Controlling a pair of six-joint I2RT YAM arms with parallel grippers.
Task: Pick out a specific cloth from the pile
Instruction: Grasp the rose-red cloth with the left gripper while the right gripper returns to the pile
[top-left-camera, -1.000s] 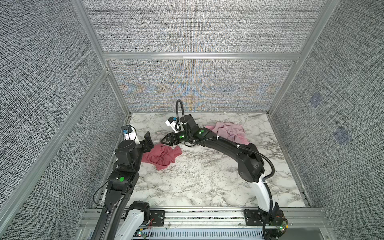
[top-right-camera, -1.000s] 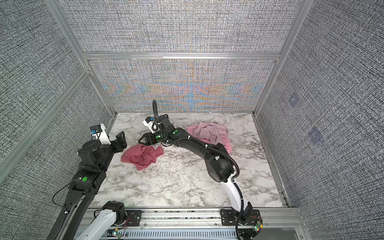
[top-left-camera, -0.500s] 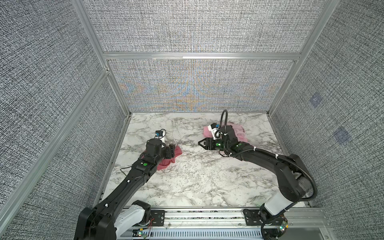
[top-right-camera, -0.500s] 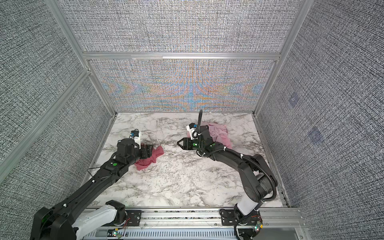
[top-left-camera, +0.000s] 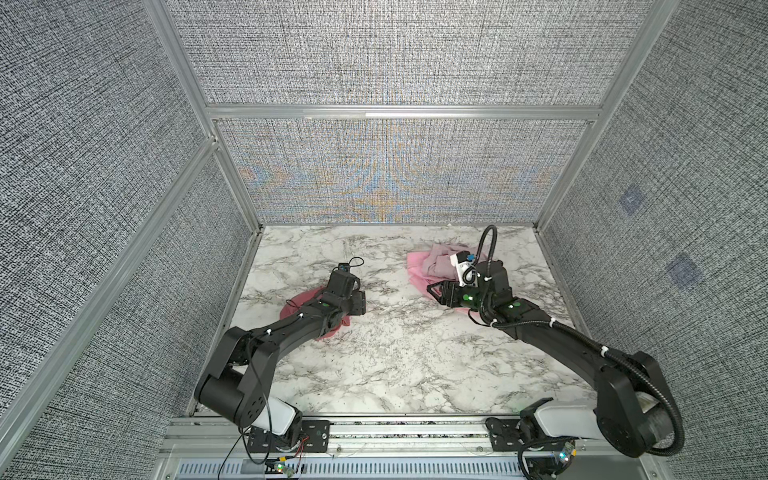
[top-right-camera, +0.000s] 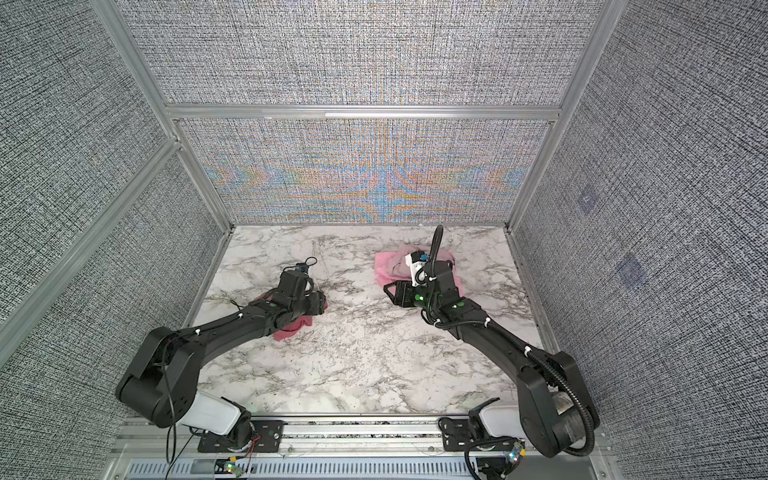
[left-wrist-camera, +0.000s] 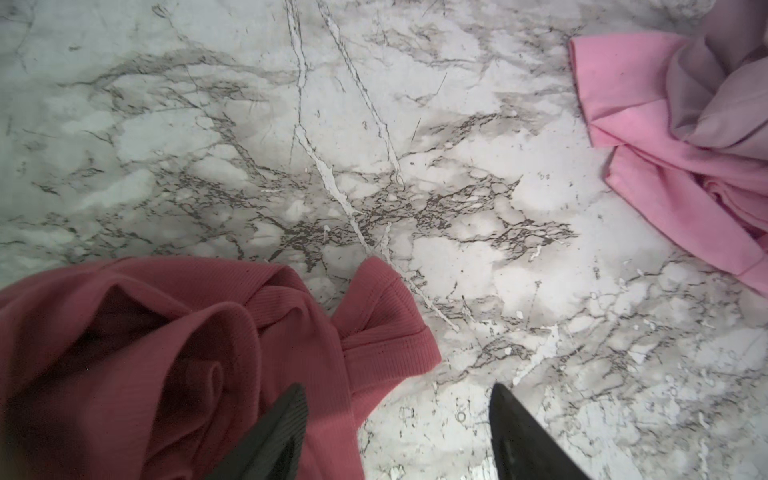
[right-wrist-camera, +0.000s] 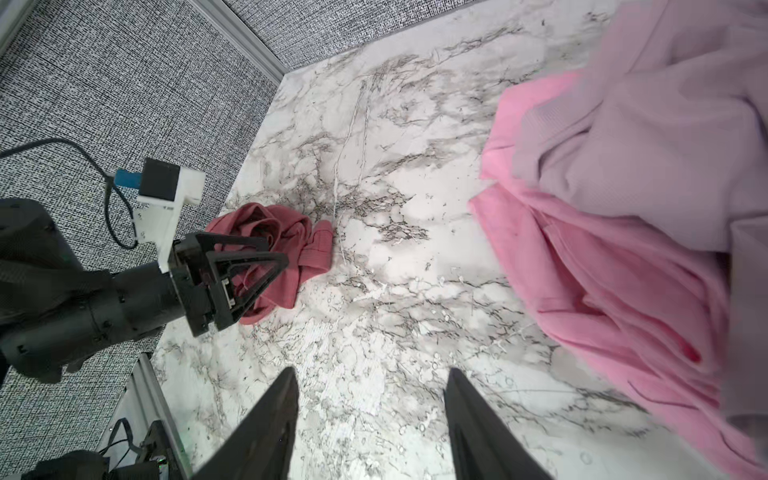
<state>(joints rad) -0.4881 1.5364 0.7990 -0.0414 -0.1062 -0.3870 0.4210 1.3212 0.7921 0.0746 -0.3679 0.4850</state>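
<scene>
- cloth (left-wrist-camera: 174, 353): dusty rose-red, crumpled on marble table (top-left-camera: 395, 353), left side, well apart from pile (right-wrist-camera: 623, 208)
- left gripper (left-wrist-camera: 397, 388): jaws wide, empty, above cloth's edge
- right gripper (right-wrist-camera: 372, 372): jaws apart, empty, beside pile

left jaws now at cloth (left-wrist-camera: 166, 332), right jaws retreated to pile (top-left-camera: 424, 268)

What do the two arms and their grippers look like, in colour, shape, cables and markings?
The left arm and right arm: matte black, white base links, small green lights. The left gripper and right gripper: black triangular fingers. A white bracket carries the left wrist camera. A ribbed black hose with white ties runs along the right arm.
</scene>
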